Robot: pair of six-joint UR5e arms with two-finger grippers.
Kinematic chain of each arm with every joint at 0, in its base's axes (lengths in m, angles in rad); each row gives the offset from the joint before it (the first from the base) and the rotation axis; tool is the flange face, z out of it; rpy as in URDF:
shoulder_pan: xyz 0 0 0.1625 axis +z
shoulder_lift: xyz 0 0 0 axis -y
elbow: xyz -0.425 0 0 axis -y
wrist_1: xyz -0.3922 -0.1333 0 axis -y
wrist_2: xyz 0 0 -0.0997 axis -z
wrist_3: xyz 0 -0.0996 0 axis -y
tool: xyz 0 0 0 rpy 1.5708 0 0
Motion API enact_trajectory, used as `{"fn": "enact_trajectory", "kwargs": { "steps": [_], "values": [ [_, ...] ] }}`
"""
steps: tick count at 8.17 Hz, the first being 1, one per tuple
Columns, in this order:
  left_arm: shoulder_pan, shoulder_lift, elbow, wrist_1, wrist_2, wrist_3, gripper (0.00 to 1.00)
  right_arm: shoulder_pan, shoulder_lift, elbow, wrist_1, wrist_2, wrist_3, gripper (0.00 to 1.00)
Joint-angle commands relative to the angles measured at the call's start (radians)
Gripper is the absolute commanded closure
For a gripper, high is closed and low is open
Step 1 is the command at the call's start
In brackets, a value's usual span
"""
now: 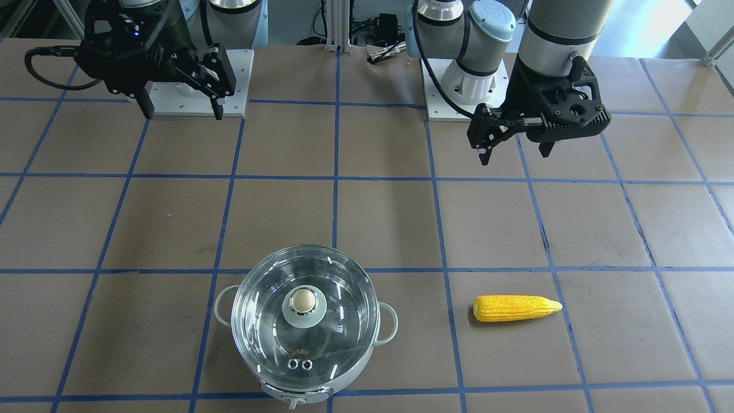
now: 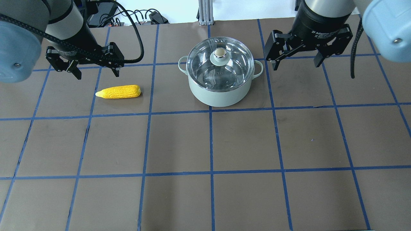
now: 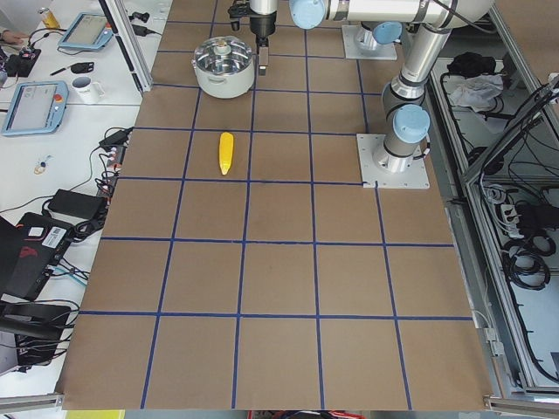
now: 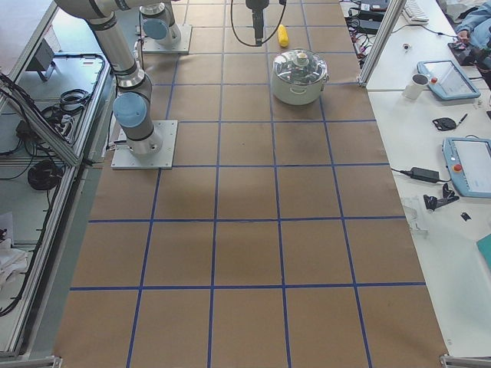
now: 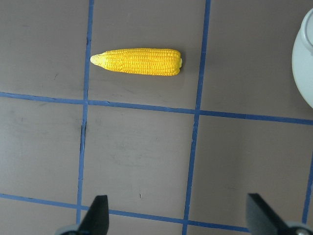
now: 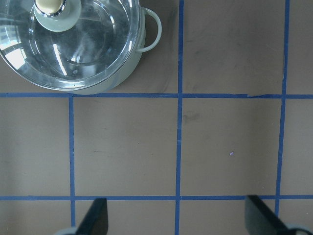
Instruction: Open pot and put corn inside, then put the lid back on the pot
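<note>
Taped brown tabletop (image 2: 244,144) bears a mint pot (image 2: 221,94) under its domed glass lid (image 2: 205,61), bumpy corn (image 2: 118,91) to its left; left hand (image 2: 98,74) and right hand (image 2: 296,65) gape empty.

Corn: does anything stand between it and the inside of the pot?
Yes. The glass lid sits closed on the pot, covering its opening. Nothing visible lies between the corn and the pot itself.

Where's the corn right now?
In the overhead view the corn lies flat, left of the pot and apart from it, near the open left gripper.
</note>
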Motion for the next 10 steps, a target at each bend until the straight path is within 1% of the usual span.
{"fn": "enact_trajectory", "kwargs": {
  "steps": [1, 4, 6, 8, 10],
  "values": [
    [0.000, -0.007, 0.000, 0.001, -0.010, 0.003, 0.00, 0.000, 0.000, 0.001, -0.001, 0.000, 0.000, 0.00],
    [0.001, -0.009, 0.003, 0.001, -0.015, 0.032, 0.00, 0.000, 0.000, 0.001, 0.001, 0.000, 0.000, 0.00],
    [0.033, -0.014, 0.014, 0.001, -0.021, 0.271, 0.00, 0.000, 0.000, 0.003, 0.001, 0.000, -0.001, 0.00],
    [0.123, -0.021, 0.015, 0.003, -0.026, 0.446, 0.00, 0.000, 0.000, 0.001, 0.001, 0.000, 0.000, 0.00],
    [0.200, -0.046, 0.014, 0.014, -0.027, 0.683, 0.00, -0.002, 0.003, 0.003, -0.003, 0.000, -0.001, 0.00]
  ]
}}
